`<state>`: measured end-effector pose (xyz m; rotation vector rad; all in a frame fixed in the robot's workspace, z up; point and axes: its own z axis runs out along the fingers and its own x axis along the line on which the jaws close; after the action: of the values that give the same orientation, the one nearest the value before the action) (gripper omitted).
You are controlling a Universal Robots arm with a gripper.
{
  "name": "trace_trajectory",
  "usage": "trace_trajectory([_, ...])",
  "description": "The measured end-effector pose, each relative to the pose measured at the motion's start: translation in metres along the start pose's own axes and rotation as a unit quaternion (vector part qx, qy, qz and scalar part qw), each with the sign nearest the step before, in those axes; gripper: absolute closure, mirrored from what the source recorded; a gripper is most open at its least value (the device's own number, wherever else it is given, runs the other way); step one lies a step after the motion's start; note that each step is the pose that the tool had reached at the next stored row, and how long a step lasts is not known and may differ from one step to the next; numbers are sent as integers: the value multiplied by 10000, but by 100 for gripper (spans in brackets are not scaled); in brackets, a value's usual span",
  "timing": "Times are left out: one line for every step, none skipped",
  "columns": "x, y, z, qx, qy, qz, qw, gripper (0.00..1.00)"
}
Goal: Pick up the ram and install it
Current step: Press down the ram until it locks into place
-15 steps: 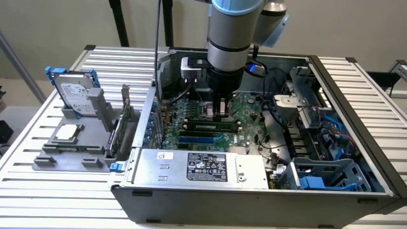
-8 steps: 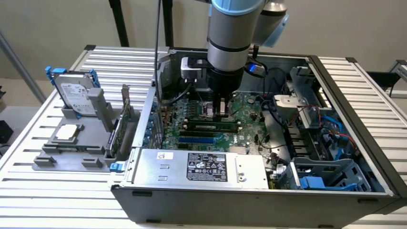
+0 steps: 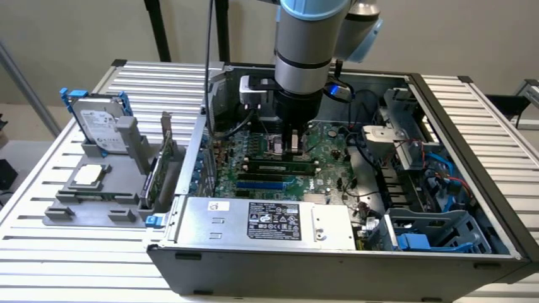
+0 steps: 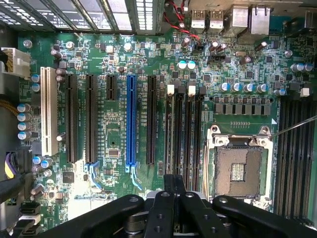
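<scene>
Sitting seated in its slot, ram (image 3: 281, 168) just below closed gripper (image 3: 292, 153).

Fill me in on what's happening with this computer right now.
A robot arm has reached down into an open computer case and its gripper is shut, low over the motherboard near the memory slots. A green memory stick stands upright in one of those slots, right by the fingertips. Whether it is fully seated cannot be told. On the exterior view's left, a grey stand outside the case holds a hard drive and a small square silver processor chip.
</scene>
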<state>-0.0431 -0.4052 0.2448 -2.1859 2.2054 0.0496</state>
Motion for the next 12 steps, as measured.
trace_trajectory([0,0,5,0,-1,0,10000,89])
trace_trajectory([1,0,19,0,-1,0,10000,89])
trace_trajectory([1,0,36,0,-1,0,10000,89])
trace_trajectory([2,0,54,0,0,0,10000,89])
trace_trajectory([3,0,73,0,0,0,10000,89])
trace_trajectory([4,0,90,0,-1,0,10000,89])
trace_trajectory([5,0,109,0,0,0,10000,89])
trace_trajectory([6,0,127,0,-1,0,10000,89])
trace_trajectory([7,0,141,-1,1,0,10000,89])
trace_trajectory([9,1,153,-2,6,0,10000,89])
trace_trajectory([9,0,162,-2,5,0,10000,89])
trace_trajectory([8,1,173,-1,0,0,10000,89])
